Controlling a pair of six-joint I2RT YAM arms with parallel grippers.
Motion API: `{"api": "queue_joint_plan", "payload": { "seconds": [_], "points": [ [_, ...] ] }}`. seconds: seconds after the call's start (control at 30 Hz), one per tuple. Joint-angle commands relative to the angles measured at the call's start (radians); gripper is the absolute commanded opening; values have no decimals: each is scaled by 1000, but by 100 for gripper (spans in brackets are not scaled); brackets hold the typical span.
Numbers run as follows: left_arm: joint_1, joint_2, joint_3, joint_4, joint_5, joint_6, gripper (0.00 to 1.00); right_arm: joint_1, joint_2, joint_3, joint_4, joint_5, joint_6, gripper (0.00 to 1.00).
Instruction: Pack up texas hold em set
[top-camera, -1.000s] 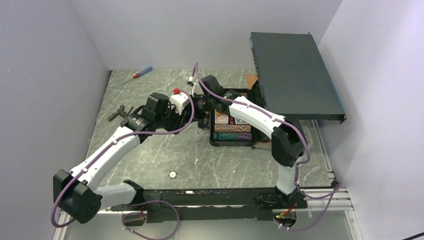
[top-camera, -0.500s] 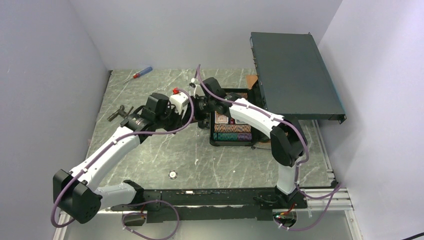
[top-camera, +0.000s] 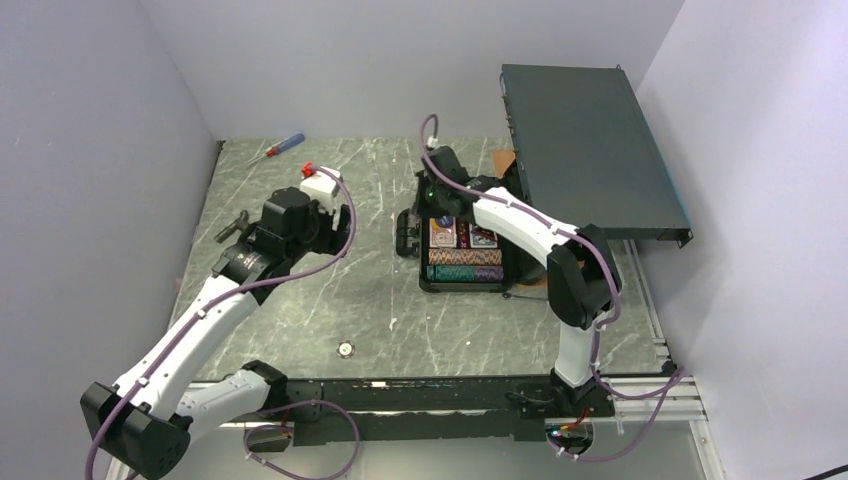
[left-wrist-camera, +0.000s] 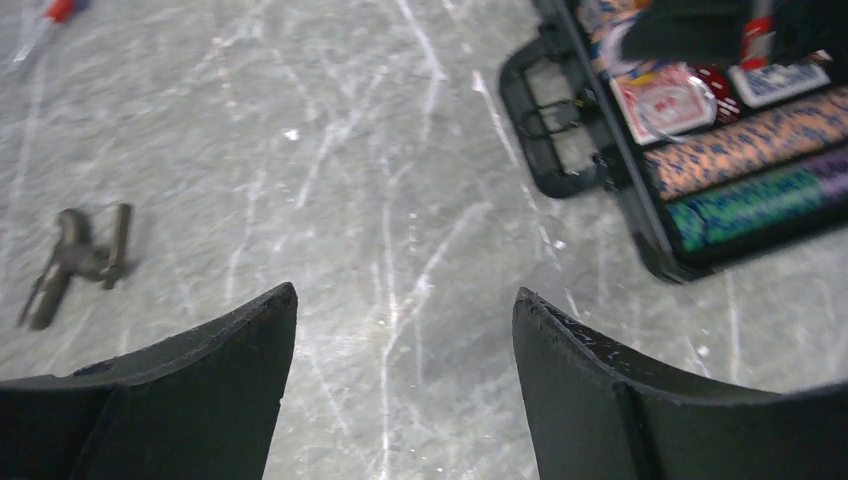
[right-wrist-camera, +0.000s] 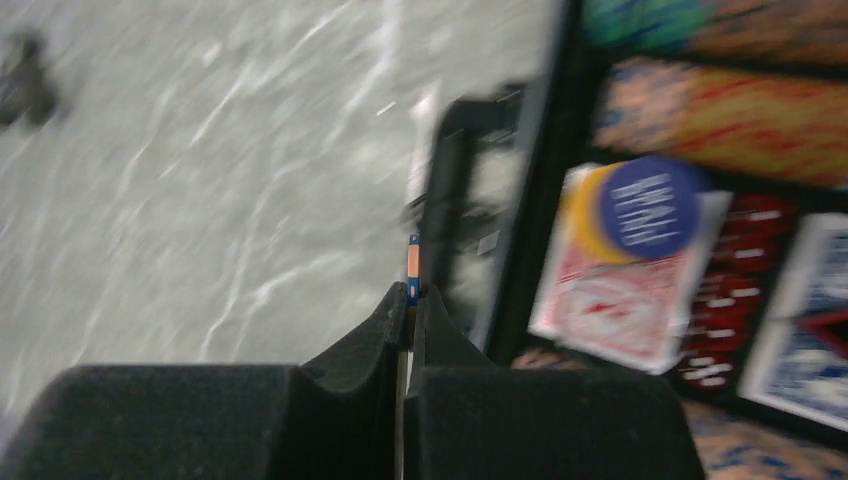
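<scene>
Nearly packed, we judge: the case (top-camera: 462, 288) is open and two pieces are out.
A small round disc (top-camera: 345, 349) lies near our bases; left gripper (left-wrist-camera: 405, 300) gapes empty; right gripper (right-wrist-camera: 409, 300) pinches a thin chip (right-wrist-camera: 412, 262) beside the filled case, mid-table.

From the top external view we look down from above and behind the arm bases, far enough back to take in the whole table (top-camera: 420, 320) and the open case (top-camera: 460, 288). The left wrist camera sits well above the marble and faces down and forward through the spread left gripper (left-wrist-camera: 402, 300), with the case handle (left-wrist-camera: 545, 125) at upper right. The right wrist camera hangs much nearer and blurred, looking past the right gripper (right-wrist-camera: 411, 300) pinched on a thin orange-and-blue piece (right-wrist-camera: 412, 268). Both wrist views share the handle and the red deck (left-wrist-camera: 665, 100); all three share the case.
</scene>
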Motion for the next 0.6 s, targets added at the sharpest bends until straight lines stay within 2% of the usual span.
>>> {"api": "queue_joint_plan", "payload": {
  "seconds": [0.0,0.1,0.27,0.57],
  "points": [
    [18,-22,-6,32,-155,-47,81,-71,55,58,-9,306,-41,0],
    [18,-22,-7,28,-180,-45,81,-83,121,134,-10,377,-93,0],
    [19,-10,-2,21,-185,-40,81,-87,207,229,-24,389,-157,0],
    [19,3,0,20,-174,-38,81,-89,257,255,-14,370,-130,0]
  ]
}}
